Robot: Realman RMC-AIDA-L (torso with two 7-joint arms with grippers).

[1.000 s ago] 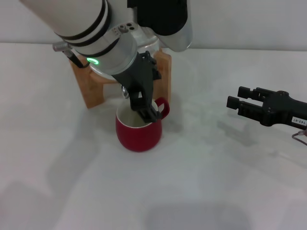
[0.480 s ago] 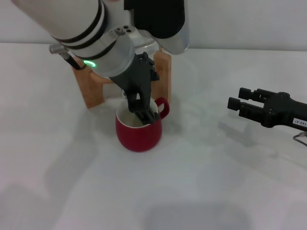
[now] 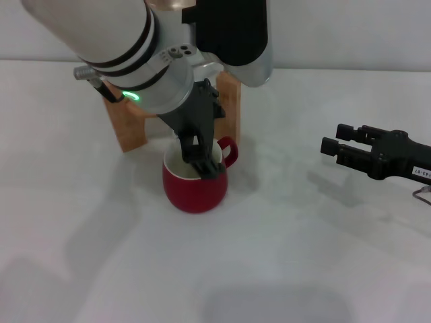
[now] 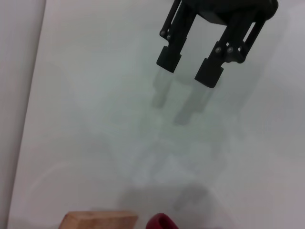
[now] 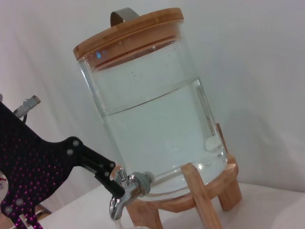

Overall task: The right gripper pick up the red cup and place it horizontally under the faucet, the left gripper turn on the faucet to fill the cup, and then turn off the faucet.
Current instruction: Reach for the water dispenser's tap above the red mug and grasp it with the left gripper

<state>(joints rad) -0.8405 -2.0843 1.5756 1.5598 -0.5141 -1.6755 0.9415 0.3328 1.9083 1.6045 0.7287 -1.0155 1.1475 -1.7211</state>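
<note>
The red cup (image 3: pixel 195 187) stands upright on the white table in front of the wooden stand; its handle also shows in the left wrist view (image 4: pixel 162 222). My left gripper (image 3: pixel 201 156) reaches down just above the cup's mouth and hides the faucet in the head view. In the right wrist view the left gripper (image 5: pixel 102 174) has its tip at the lever of the chrome faucet (image 5: pixel 126 196). My right gripper (image 3: pixel 331 145) is open and empty, hovering well to the right of the cup; it also shows in the left wrist view (image 4: pixel 189 67).
A glass water jar (image 5: pixel 157 119) with a bamboo lid sits on a wooden stand (image 3: pixel 131 128) behind the cup. My large left arm (image 3: pixel 114 40) hangs over the stand. The white table (image 3: pixel 283 262) stretches in front and to the right.
My left arm has shifted slightly and its gripper has dipped a little at the faucet. The cup and the right gripper have not moved.
</note>
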